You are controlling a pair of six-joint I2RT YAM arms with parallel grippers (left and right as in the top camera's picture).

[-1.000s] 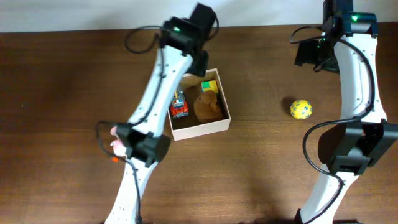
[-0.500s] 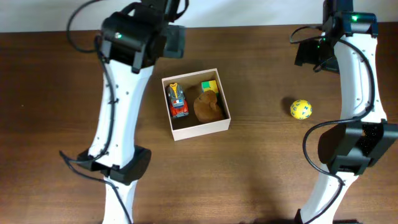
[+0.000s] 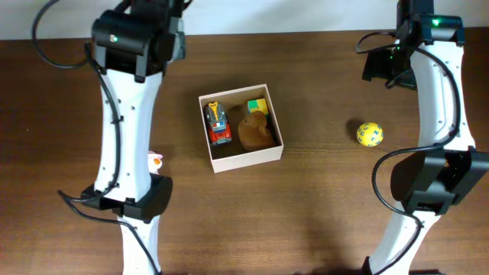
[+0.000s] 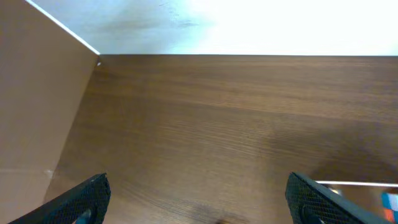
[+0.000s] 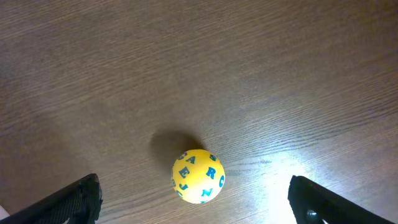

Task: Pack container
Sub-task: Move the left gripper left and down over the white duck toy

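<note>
While the container sits open-topped near the middle of the desk, somewhat toward the far edge, loose things lie on either side of it; a yellow ball with blue letters rests on bare wood well apart from it toward the right edge, and a small white and orange toy lies toward the left edge, just beside the left arm; nothing lies between the ball and the box. The right arm reaches along the right edge to the far right corner; the right gripper hangs above the ball, its fingers spread wide and holding nothing. The left gripper is up near the far left corner, likewise wide apart and empty, with only bare wood between its fingers.

Inside the cream-walled box are three things: a red toy truck along the left wall; a brown toy beside it, its exact shape too small to tell; a yellow and green block in the far right corner.

The desk is dark brown wood grain; a white wall runs behind its far edge, and a tan panel stands at the left in the left wrist view.
</note>
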